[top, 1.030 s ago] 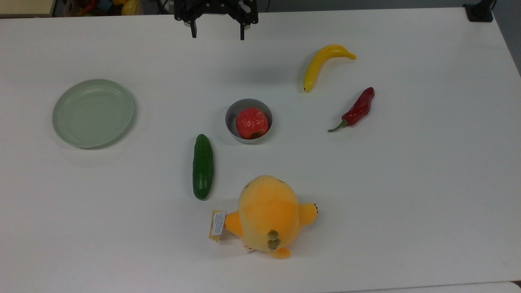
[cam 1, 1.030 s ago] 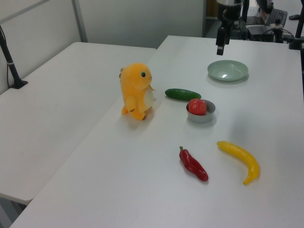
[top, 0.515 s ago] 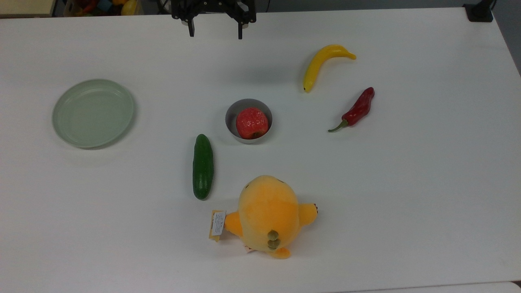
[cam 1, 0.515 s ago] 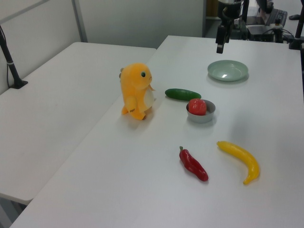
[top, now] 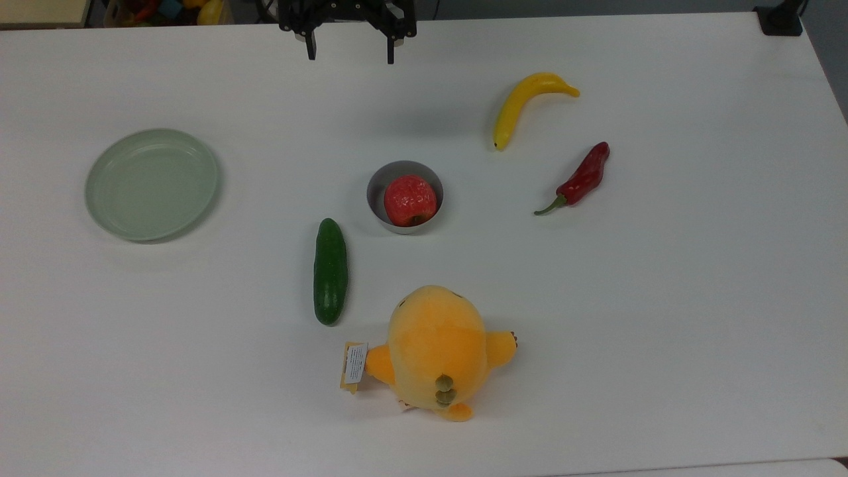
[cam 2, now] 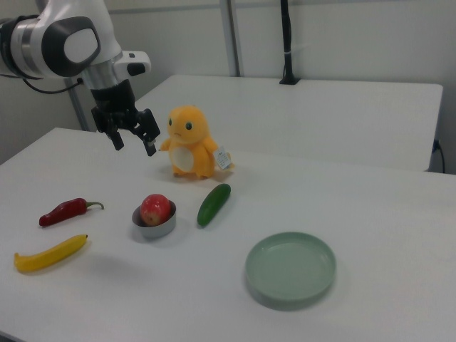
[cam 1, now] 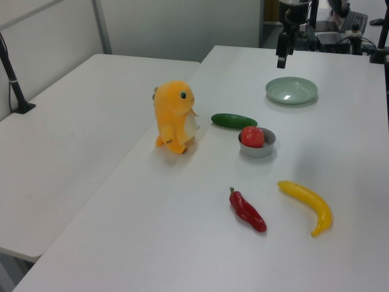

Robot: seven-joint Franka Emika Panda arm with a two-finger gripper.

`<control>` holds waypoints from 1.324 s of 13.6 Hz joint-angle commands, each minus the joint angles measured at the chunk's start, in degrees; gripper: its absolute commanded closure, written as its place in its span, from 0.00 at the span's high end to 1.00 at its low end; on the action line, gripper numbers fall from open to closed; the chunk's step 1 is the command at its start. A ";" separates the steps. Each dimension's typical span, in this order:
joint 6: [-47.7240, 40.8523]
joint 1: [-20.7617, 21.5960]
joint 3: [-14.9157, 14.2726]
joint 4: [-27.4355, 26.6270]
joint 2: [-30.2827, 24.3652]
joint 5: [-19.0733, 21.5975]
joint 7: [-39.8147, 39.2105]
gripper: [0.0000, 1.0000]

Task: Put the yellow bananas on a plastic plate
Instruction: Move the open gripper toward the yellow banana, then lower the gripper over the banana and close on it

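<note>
A slim curved yellow banana [top: 523,105] [cam 1: 307,201] [cam 2: 50,254] lies flat on the white table, at the top view's upper right. The pale green plastic plate [top: 152,184] [cam 1: 291,90] [cam 2: 290,268] sits bare at the top view's left. My gripper [top: 349,54] [cam 2: 133,142] hangs open high above the table's far edge in the top view, between plate and banana, with nothing between its fingers. In the left view the gripper [cam 1: 282,59] is seen edge-on above the plate's far side.
A small grey bowl [top: 405,197] holding a red apple [top: 410,200] stands mid-table. A green cucumber [top: 330,270], a red chilli pepper [top: 581,177] and an orange-yellow plush toy [top: 435,350] lie nearby. A second white table [cam 1: 73,121] adjoins.
In the top view, the gripper has not moved since a second ago. Every object rests where it was.
</note>
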 commanded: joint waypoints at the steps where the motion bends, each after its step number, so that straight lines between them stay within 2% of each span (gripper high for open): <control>1: -2.19 -0.09 -0.18 1.30 0.31 0.90 -1.23 1.00; 7: 0.18 0.18 -0.09 0.86 0.75 1.17 -0.53 1.00; 10: -0.60 1.49 0.17 -1.77 0.32 3.97 6.12 1.00; 12: 0.27 4.73 0.53 -6.15 -0.13 4.16 14.99 1.00; 14: 1.76 7.02 1.31 -9.32 -0.56 4.76 20.45 1.00; 18: 10.18 15.45 1.84 -18.37 -0.48 5.65 30.39 1.00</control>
